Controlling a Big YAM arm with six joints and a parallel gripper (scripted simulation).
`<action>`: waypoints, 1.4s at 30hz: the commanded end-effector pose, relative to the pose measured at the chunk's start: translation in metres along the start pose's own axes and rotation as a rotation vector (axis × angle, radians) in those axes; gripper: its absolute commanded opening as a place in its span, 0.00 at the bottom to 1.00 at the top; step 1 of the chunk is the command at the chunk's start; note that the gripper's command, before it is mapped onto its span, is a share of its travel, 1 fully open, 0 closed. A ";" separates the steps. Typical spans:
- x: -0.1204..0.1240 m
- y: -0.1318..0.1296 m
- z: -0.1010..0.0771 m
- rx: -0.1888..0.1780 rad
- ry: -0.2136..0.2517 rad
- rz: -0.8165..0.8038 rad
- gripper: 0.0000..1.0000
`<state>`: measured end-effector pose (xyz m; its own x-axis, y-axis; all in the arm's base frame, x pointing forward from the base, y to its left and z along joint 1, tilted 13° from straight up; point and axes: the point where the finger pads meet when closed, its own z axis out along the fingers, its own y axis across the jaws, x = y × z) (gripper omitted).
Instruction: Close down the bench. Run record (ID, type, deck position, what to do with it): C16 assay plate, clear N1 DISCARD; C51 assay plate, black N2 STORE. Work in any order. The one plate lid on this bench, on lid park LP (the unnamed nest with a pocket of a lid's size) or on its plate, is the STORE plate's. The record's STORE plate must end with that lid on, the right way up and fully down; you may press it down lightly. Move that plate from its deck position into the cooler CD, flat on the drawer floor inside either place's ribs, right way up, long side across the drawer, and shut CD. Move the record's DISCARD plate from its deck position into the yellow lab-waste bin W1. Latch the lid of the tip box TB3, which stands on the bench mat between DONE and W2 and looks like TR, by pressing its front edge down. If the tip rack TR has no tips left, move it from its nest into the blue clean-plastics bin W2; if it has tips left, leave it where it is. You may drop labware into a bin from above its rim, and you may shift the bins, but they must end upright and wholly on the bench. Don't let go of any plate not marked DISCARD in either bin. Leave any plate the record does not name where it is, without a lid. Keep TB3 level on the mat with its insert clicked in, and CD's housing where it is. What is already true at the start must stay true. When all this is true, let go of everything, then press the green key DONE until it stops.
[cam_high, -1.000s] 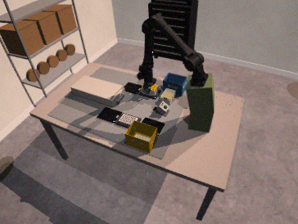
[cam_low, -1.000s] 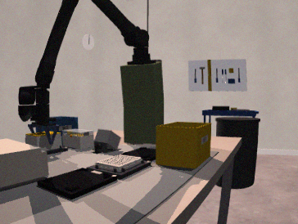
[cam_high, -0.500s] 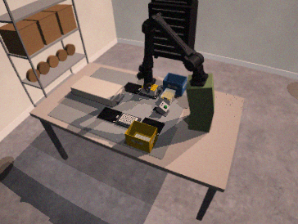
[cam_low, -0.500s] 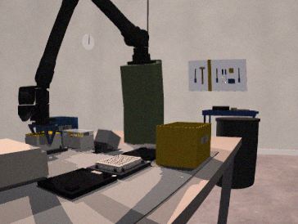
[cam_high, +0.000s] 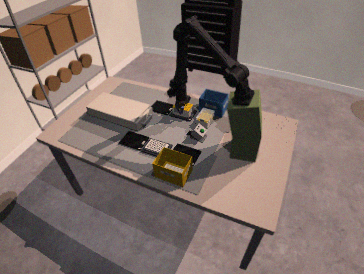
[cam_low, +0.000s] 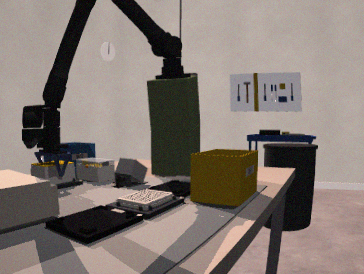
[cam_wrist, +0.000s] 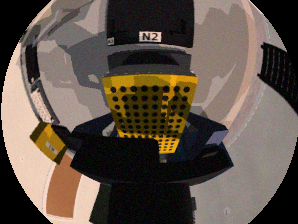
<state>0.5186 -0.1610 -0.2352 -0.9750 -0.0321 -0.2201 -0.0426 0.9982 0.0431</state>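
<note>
The tip rack TR (cam_high: 183, 111) is a grey box with a yellow perforated insert (cam_wrist: 152, 106); its holes look dark and empty. My gripper (cam_high: 182, 106) is down over it, with a finger on each side, shut on the rack; it also shows in the wrist view (cam_wrist: 152, 144) and the side view (cam_low: 50, 161). Just beyond the rack lies the black pocket labelled N2 (cam_wrist: 150, 3). The tip box TB3 (cam_high: 205, 117) stands to the right, next to the blue bin W2 (cam_high: 214, 100). The green key DONE (cam_high: 200, 130) is in front of TB3.
The yellow bin W1 (cam_high: 173, 164) stands at the front edge of the mat. A pale well plate (cam_high: 156, 146) lies between two black nests (cam_high: 134, 140). The cooler CD (cam_high: 120, 109) is at the left. The arm's green pedestal (cam_high: 245, 125) rises at the right.
</note>
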 end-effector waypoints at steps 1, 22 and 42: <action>-0.014 -0.004 -0.007 0.012 -0.027 -0.004 0.00; -0.017 0.001 -0.020 0.013 -0.029 -0.010 0.00; -0.014 -0.004 -0.017 0.013 -0.027 -0.004 0.00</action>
<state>0.5182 -0.1608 -0.2268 -0.9744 -0.0328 -0.2224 -0.0430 0.9982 0.0409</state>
